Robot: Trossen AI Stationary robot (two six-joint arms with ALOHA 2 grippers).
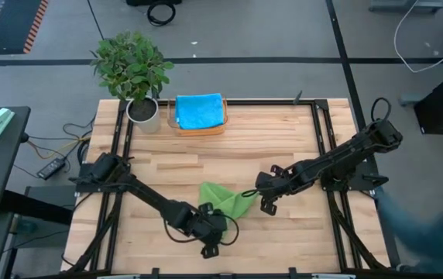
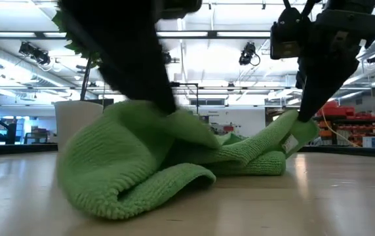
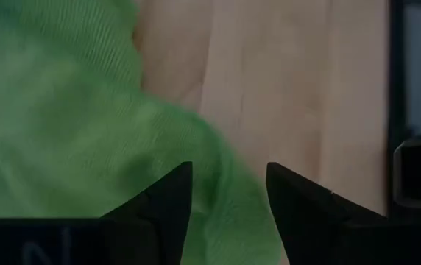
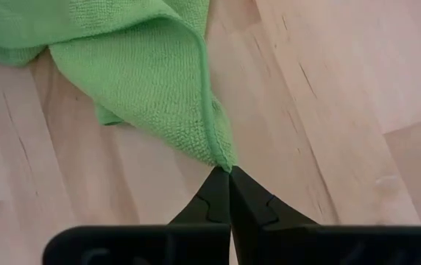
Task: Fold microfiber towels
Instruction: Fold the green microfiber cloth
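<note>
Folding a green microfiber towel on the worktop

Resting crumpled on the worktop (image 1: 283,155), the green towel (image 1: 225,200) lies nearest the front edge. The left gripper (image 1: 210,229) sits at the towel's front side, fingers (image 3: 168,197) parted over its cloth, gripping nothing. The right gripper (image 1: 257,191) pinches the towel's corner, jaws closed. Beyond the green towel, a folded blue towel (image 1: 199,111) lies beside a potted plant (image 1: 132,68).

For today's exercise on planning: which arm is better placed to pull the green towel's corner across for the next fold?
Probably the right. The right gripper is already shut on a corner of the green towel, while the left gripper stands open over the cloth, gripping nothing.
</note>
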